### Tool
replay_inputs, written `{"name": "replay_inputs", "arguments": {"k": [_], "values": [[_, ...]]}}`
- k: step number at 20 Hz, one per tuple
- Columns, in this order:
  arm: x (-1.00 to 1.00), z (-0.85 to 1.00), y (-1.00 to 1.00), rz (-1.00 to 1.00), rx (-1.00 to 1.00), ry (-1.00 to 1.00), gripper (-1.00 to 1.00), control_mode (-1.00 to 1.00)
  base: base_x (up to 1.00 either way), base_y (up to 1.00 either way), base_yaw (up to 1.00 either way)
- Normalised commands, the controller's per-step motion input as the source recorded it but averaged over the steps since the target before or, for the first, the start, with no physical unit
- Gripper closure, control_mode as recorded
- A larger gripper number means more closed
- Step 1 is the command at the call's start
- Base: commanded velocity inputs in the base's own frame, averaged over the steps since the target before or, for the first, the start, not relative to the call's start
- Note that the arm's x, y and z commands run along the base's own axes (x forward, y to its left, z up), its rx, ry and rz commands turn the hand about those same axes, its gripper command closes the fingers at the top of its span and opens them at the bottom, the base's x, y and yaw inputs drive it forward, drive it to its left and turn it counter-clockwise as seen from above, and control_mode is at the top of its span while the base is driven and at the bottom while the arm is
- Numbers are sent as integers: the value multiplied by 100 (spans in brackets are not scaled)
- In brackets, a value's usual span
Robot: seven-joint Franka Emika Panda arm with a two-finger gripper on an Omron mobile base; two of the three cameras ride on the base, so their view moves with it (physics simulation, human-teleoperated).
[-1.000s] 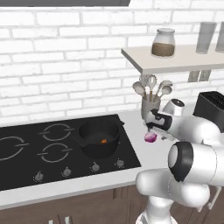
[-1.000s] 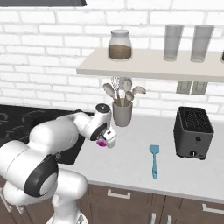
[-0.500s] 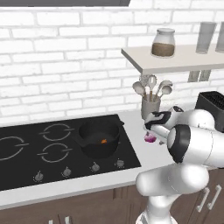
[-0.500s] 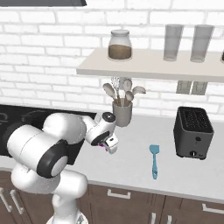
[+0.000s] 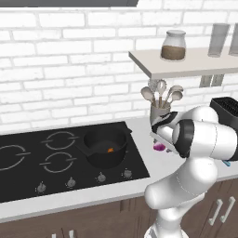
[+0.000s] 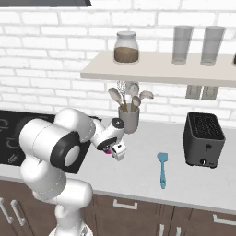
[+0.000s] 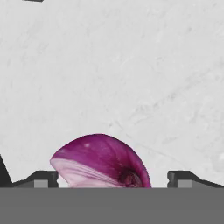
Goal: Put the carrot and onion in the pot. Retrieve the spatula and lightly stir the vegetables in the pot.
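Carrot point(image 5: 110, 149) found inside pot point(image 5: 105, 147), well off to the pincer's stove side: first half of the loading judged done. Onion point(image 7: 101, 162) not yet in pot; seen in the hand view lying on the pale tabletop point(image 7: 131, 65) between the two dark fingertips point(image 7: 41, 178), which stand wide apart on either side of it, no contact evident. Pincer point(image 6: 114, 152) therefore judged apart and empty, poised low over the onion point(image 5: 159, 147) just in front of the utensil cup point(image 5: 160, 112). Remaining, by judgement: clamp and lift onion, carry to pot, release; then fetch spatula and stir. Roughly a quarter complete. Spatula point(image 6: 162, 168) untouched, lying flat on tabletop to the far side of the pincer from the stove, between pincer and toaster point(image 6: 203, 139), clear of both. Long axis of spatula running front to back of the tabletop, blade toward the wall, handle toward the front edge. Onion near round, so no strong long axis; dark root end turned toward the camera and low in the hand view, paler pinkish patch on the lower left flank. Carrot too small in the base view to give a direction.
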Motion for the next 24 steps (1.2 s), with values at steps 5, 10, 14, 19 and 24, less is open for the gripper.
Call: {"name": "replay_inputs", "arguments": {"k": [5,10,14,19,24], "values": [[-11,-6,5,0,0,-4,100,-100,0,0,0],[-64,74,10,0,3,-25,100,-100,0,0,0],[-45,100,47,0,4,-12,100,-100,0,0,0],[-8,100,66,0,1,0,100,-100,0,0,0],[0,100,70,0,0,0,100,-100,0,0,0]]}}
